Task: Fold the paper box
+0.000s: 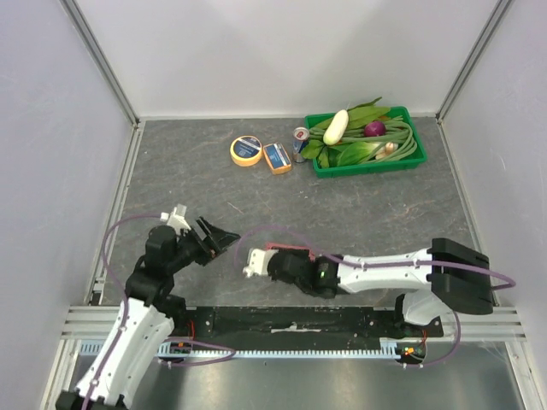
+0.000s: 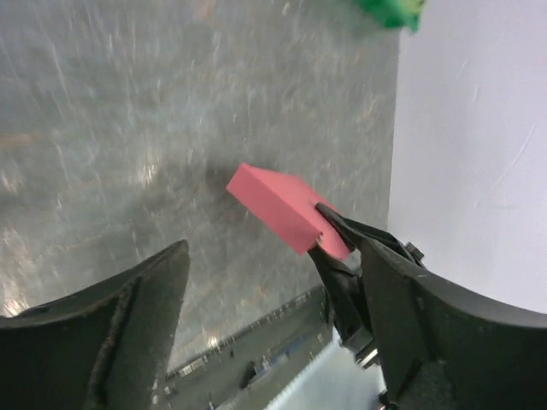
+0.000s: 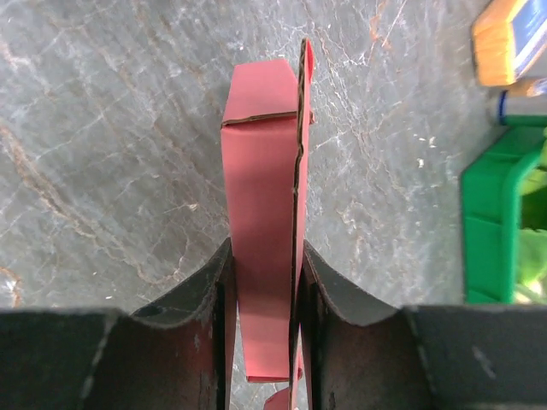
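A grey marbled table [image 1: 359, 213] stands between white walls [image 1: 256, 51], with a green tray [image 1: 367, 167] at its far right. The right gripper [image 3: 263, 256] is clamped on the paper box [image 3: 261, 196] near the table's front middle, and the left gripper [image 1: 215, 237] gapes wide just beside it. Only the right wrist view shows the box's raw card edges; the left wrist view shows a plain pink block.

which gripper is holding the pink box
The right gripper, shut on the paper box; the left gripper is open and holds nothing.
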Controlling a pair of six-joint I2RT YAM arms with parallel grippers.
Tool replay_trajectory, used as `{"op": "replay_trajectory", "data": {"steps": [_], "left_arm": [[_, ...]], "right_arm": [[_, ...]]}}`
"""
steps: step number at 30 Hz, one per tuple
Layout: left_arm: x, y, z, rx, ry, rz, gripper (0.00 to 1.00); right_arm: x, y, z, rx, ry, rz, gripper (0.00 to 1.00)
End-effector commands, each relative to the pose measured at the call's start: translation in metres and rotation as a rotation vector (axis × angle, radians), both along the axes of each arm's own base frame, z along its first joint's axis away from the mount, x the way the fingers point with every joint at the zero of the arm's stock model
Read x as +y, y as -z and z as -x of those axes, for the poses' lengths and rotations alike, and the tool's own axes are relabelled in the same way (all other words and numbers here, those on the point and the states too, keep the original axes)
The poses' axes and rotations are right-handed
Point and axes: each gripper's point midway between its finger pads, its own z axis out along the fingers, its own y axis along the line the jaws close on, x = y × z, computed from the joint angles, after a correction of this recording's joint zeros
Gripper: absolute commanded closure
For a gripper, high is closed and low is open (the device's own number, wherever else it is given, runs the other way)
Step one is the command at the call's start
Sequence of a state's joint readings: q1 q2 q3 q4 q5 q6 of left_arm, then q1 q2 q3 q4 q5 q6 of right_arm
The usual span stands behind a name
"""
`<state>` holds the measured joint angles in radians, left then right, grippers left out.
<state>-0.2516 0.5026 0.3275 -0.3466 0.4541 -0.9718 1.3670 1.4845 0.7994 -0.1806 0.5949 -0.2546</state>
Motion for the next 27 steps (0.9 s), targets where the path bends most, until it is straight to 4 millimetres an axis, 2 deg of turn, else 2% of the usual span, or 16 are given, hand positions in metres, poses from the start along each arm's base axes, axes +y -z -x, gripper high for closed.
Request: {"op": "replay_trajectory", "data": {"steps": [1,2,3,4,5,6,7,9,10,15,16,20,25,27], "left_arm": [[0.039,-0.004,-0.011,-0.167,-0.19,-0.141,0.17],[0.038,-0.006,-0.011,-0.176,-0.188,-0.131,0.17],[0.036,-0.002,-0.011,-0.187,-0.174,-0.131,0.2],[0.03,-0.004,-0.013,-0.205,-0.14,-0.117,0.21],[0.027,0.001,-0.014,-0.206,-0.116,-0.117,0.24],[0.024,0.004,-0.015,-0.215,-0.09,-0.127,0.24],[0.018,0.007,-0.018,-0.208,-0.053,-0.122,0.25],[0.012,0.009,-0.02,-0.23,-0.01,-0.144,0.28],[0.011,0.008,-0.024,-0.252,-0.003,-0.152,0.3],[-0.004,-0.002,-0.033,-0.4,0.013,-0.208,0.38],[-0.015,-0.008,-0.03,-0.441,0.042,-0.194,0.39],[-0.034,-0.012,-0.037,-0.54,0.072,-0.256,0.44],[-0.036,-0.007,-0.054,-0.566,0.057,-0.373,0.55],[-0.036,-0.005,-0.059,-0.568,0.054,-0.401,0.55]], "right_arm": [[0.022,-0.005,0.001,0.314,-0.053,-0.112,0.7],[0.023,-0.004,-0.002,0.351,-0.052,-0.107,0.7],[0.016,0.006,-0.002,0.396,-0.038,-0.052,0.7],[0.021,-0.001,-0.009,0.425,-0.039,-0.072,0.7],[0.022,0.001,-0.008,0.47,-0.052,-0.069,0.69],[0.015,0.012,-0.007,0.527,-0.042,-0.02,0.69],[0.021,0.005,-0.011,0.591,-0.056,-0.055,0.69],[0.015,0.016,-0.009,0.682,-0.049,-0.011,0.68],[0.016,0.013,-0.016,0.692,-0.039,-0.016,0.68],[0.003,0.025,-0.02,0.759,0.005,0.044,0.65],[0.003,0.025,-0.02,0.762,0.008,0.045,0.64],[0.005,0.03,-0.02,0.793,0.002,0.039,0.63],[0.007,0.035,-0.027,0.818,0.009,0.032,0.66],[0.006,0.038,-0.029,0.83,0.016,0.025,0.67]]}}
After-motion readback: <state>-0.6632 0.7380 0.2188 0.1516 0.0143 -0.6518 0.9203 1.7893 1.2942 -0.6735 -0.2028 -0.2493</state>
